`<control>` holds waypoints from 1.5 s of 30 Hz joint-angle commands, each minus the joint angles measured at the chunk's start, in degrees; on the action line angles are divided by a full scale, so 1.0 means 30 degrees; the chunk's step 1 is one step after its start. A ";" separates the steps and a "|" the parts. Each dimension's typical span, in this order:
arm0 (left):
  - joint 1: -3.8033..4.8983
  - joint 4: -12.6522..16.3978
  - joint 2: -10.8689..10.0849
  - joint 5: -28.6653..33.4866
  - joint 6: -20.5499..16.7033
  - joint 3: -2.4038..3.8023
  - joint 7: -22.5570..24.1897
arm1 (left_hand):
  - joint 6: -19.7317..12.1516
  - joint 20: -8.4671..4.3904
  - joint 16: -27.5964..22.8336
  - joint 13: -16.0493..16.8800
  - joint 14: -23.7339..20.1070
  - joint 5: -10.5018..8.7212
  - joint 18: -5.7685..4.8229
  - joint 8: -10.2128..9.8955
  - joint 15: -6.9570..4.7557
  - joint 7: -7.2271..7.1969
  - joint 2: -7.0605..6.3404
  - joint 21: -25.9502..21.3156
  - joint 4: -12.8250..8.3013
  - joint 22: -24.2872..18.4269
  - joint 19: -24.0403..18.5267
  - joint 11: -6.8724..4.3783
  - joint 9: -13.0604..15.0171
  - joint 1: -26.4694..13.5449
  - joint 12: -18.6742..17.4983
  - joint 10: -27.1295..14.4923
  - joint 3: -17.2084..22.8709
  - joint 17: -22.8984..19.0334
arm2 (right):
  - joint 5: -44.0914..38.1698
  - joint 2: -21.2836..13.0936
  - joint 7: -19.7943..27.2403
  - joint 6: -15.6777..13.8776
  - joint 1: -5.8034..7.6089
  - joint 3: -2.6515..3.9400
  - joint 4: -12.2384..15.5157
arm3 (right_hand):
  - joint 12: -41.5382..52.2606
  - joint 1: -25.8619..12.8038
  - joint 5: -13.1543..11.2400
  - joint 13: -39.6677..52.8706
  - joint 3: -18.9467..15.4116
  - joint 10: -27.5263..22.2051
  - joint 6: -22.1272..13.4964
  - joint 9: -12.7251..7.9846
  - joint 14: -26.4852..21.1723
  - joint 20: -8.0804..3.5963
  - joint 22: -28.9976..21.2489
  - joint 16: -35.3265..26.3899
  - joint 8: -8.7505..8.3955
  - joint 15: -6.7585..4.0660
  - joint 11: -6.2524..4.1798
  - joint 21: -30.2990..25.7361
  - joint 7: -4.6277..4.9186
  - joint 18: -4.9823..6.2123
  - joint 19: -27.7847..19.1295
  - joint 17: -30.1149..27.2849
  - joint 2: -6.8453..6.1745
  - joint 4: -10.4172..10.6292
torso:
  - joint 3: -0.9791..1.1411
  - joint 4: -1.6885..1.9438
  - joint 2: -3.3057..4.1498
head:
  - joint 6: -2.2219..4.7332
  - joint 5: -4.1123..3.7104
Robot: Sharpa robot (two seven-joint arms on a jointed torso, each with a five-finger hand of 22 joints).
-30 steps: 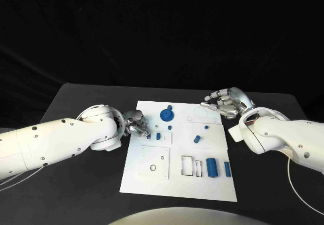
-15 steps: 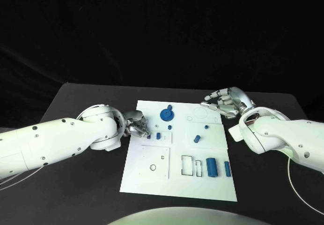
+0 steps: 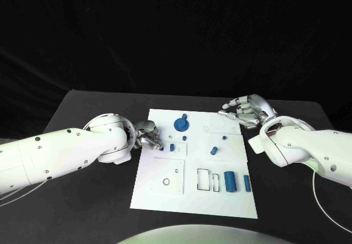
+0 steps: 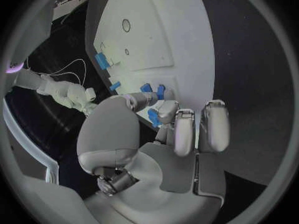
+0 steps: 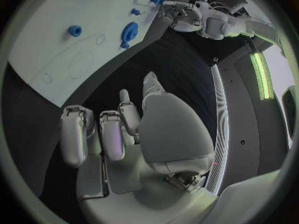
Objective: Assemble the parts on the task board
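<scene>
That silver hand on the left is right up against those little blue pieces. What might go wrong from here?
The left hand has its fingers bunched at the task board's left edge, right by a small blue part; whether it grips anything I cannot tell. A clumsy pinch might tip or flick that part away. The fingers might also nudge the board, which seems to just lie on the table, shaking the two blue cylinders near its other edge. The right hand hangs at the far corner, holding nothing.
</scene>
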 commanded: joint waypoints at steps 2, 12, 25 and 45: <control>-0.0056 -0.0019 0.0036 0.0332 0.0429 -0.0023 0.0216 | 0.0107 -0.0063 0.0095 0.0024 0.1561 0.0090 -0.0149 0.0044 -0.0103 -0.0159 -0.0020 0.0128 -0.3720 0.0127 0.0133 -0.0047 0.0004 0.0198 0.0055 0.0129 0.3567 0.3378 | -0.0096 0.0001 0.0132 0.0221 -0.0012 -0.0001 0.0009 | 0.0030 -0.0089 -0.0003 -0.0024 -0.0068 -0.0128 -0.0128 0.0021 0.1252 -0.0024 0.3442 -0.0096 0.0073 -0.0078 -0.0033 -0.0051 -0.0017 0.0360 0.0283 0.1521 0.0036 -0.0003 | -0.0003 -0.0001 0.0007 | 0.0020 0.0004; -0.0056 -0.0140 0.0148 0.0545 0.0682 -0.0006 0.0264 | 0.0135 -0.0078 0.0095 0.0021 0.1563 0.0093 -0.0156 0.0030 -0.0108 -0.0161 -0.0076 0.0145 -0.3761 0.0159 0.0154 -0.0051 -0.0012 0.0272 0.0050 0.0142 0.3594 0.3382 | -0.0096 0.0012 0.0133 0.0212 -0.0012 -0.0001 0.0005 | 0.0030 -0.0089 -0.0003 -0.0024 -0.0068 -0.0128 -0.0128 0.0021 0.1252 -0.0024 0.3442 -0.0096 0.0073 -0.0078 -0.0033 -0.0051 -0.0017 0.0360 0.0283 0.1521 0.0036 -0.0003 | 0.0001 0.0006 -0.0003 | 0.0020 0.0001; -0.0048 -0.0357 0.0450 0.0991 0.1560 -0.0002 -0.0155 | 0.0185 -0.0087 0.0092 0.0228 0.1562 0.0087 -0.0147 0.0013 -0.0100 -0.0152 -0.0124 0.0132 -0.3699 0.0116 0.0115 -0.0041 -0.0034 0.0263 0.0149 0.0280 0.3559 0.3373 | -0.0093 0.0028 0.0129 0.0226 -0.0012 -0.0001 0.0000 | 0.0030 -0.0089 -0.0003 -0.0024 -0.0068 -0.0128 -0.0128 0.0021 0.1252 -0.0024 0.3442 -0.0096 0.0073 -0.0078 -0.0033 -0.0051 -0.0017 0.0360 0.0283 0.1521 0.0036 -0.0003 | 0.0012 -0.0005 0.0001 | -0.0066 0.0002; -0.0041 -0.0585 0.0579 0.0900 0.1458 -0.0002 -0.0450 | 0.0329 -0.0073 0.0092 0.0260 0.1568 0.0119 -0.0151 -0.0052 -0.0102 -0.0196 -0.0324 0.0119 -0.3388 0.0113 0.0091 -0.0063 -0.0102 0.0034 0.0159 0.0454 0.3240 0.3379 | -0.0030 0.0057 0.0160 0.0219 -0.0012 -0.0001 -0.0033 | 0.0010 -0.0097 -0.0004 -0.0055 -0.0128 -0.0152 -0.0165 0.0031 0.1238 -0.0028 0.3429 -0.0130 0.0129 -0.0081 -0.0035 -0.0095 -0.0018 0.0368 0.0269 0.1458 0.0076 -0.0005 | 0.0009 0.0014 0.0003 | -0.0147 -0.0032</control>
